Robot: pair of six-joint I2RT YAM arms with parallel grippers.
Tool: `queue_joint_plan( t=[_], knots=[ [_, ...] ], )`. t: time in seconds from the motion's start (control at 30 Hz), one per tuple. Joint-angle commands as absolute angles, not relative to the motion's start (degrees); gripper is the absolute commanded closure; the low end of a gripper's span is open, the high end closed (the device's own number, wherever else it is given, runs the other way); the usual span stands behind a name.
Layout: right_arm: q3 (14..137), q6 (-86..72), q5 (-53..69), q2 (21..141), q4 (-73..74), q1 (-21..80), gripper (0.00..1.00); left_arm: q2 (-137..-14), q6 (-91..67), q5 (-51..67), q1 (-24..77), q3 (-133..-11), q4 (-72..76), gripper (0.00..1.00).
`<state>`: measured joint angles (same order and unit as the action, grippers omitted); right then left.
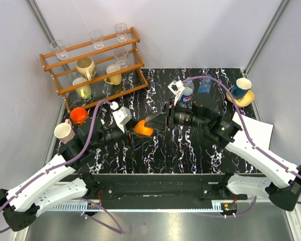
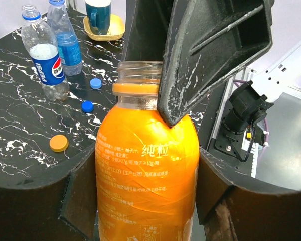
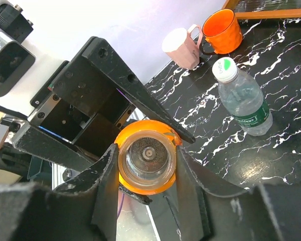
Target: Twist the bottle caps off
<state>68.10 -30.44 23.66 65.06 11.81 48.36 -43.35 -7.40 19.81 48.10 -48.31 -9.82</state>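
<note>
Far left, near the mugs – clear bottle with green label [image 3: 243, 98] stands upright on the worktop [image 1: 190, 150], green cap on.

Centre – left gripper [image 2: 146, 196] opening around the body of the squat orange bottle [image 1: 143, 129], held above the worktop. The neck is open, with no cap on it. Right gripper [image 3: 146, 156] is closed against that bare neck, one finger on each side.

Loose on the worktop: an orange cap [image 2: 58, 143] and two blue caps [image 2: 95, 83].

Right rear – clear bottle with blue-red label [image 1: 185, 95] stands upright, with the translucent blue bottle [image 1: 204, 85] just beside it.
</note>
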Motion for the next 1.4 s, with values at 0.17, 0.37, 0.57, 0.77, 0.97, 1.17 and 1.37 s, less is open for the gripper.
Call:
queue_joint_plan(
  t=[0.17, 0.37, 0.57, 0.77, 0.97, 1.17, 1.37],
  knots=[
    [72.3, -26.4, 12.9, 64.1, 13.6, 49.0, 1.0, -41.8, -5.9, 14.4, 48.2, -51.5, -9.1, 0.01],
    [82.2, -16.4, -14.4, 71.2, 22.1, 48.7, 1.0, -34.4, -3.4, 0.2, 48.2, -54.8, -18.5, 0.01],
    [89.5, -10.1, -25.0, 87.1, 20.7, 46.2, 1.0, -25.8, -3.9, -12.1, 48.2, -55.3, -24.6, 0.01],
    [96.1, -12.6, -26.4, 103.5, 21.0, 39.4, 1.0, -21.6, -6.5, -14.1, 48.2, -55.4, -29.9, 0.01],
    [99.1, -12.9, -28.7, 113.0, 16.8, 37.7, 1.0, -17.9, -7.8, -12.9, 48.2, -54.1, -30.3, 0.01],
    [102.7, -14.1, -28.3, 119.2, 17.3, 37.2, 1.0, -17.1, -8.0, -11.2, 48.2, -52.8, -30.3, 0.01],
    [103.7, -14.6, -29.5, 122.5, 16.6, 36.8, 1.0, -16.3, -8.6, -10.6, 48.2, -51.2, -29.7, 0.01]
  ],
)
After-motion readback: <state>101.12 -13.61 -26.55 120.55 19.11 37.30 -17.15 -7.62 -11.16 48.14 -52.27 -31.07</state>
